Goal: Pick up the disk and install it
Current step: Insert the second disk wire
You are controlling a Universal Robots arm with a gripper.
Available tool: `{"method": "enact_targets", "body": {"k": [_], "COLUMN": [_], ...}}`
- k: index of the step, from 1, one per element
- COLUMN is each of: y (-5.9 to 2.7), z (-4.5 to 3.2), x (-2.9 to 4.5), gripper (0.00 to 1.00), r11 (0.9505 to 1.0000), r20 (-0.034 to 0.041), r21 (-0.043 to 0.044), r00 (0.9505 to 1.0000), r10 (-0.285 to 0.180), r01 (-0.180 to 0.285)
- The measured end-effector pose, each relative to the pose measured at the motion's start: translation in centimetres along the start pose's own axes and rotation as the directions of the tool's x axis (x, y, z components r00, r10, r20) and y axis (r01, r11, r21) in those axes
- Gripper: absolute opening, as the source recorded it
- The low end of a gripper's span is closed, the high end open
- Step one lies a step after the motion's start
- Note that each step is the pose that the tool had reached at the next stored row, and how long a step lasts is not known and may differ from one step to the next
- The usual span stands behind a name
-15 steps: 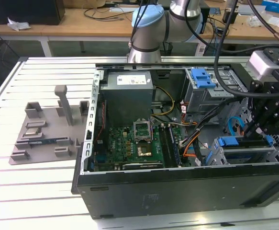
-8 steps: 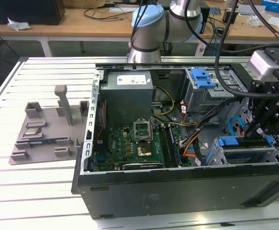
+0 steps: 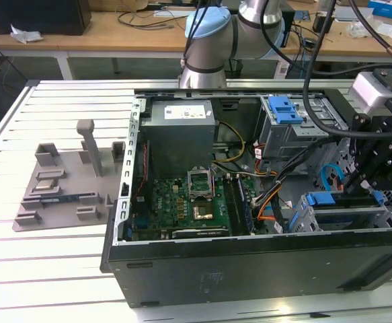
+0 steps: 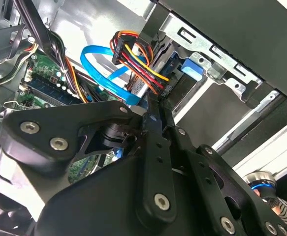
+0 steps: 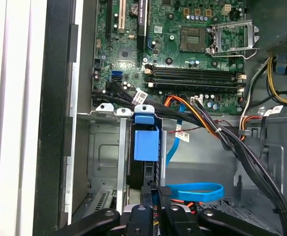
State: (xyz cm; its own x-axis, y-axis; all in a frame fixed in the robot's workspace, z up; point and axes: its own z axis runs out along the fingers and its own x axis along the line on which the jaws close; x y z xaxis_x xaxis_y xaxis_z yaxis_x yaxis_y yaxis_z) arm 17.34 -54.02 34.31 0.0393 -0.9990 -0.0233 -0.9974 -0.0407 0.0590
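Item: disk (image 5: 145,143). Loc: upright in drive bay, PC case (image 3: 249,250) near corner, exterior view's right. Gripper (image 5: 152,199) at its end; open/closed: cannot tell. Step, prob.: install, seating. Next needs straight push along bay, clear of blue cable (image 5: 192,191).

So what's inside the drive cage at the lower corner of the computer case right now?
A blue-railed disk sits inside the drive cage, with the gripper just above it. Most of the disk's body is hidden by the cage and gripper.

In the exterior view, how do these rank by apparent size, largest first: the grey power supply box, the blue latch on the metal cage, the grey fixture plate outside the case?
1. Grey fixture plate
2. Grey power supply box
3. Blue latch
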Motion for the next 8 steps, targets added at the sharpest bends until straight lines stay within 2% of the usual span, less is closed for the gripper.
{"method": "enact_targets", "body": {"k": [5,8], "y": [0.06,0.05], "z": [0.0,0.35], "x": [0.26,0.28], "gripper": [0.16,0.16], "r11": [1.0,1.0], "r20": [0.0,-0.001], "r21": [0.0001,-0.0003], "r00": [1.0,1.0], "r10": [0.0,0.0], "r01": [0.0,0.0]}}
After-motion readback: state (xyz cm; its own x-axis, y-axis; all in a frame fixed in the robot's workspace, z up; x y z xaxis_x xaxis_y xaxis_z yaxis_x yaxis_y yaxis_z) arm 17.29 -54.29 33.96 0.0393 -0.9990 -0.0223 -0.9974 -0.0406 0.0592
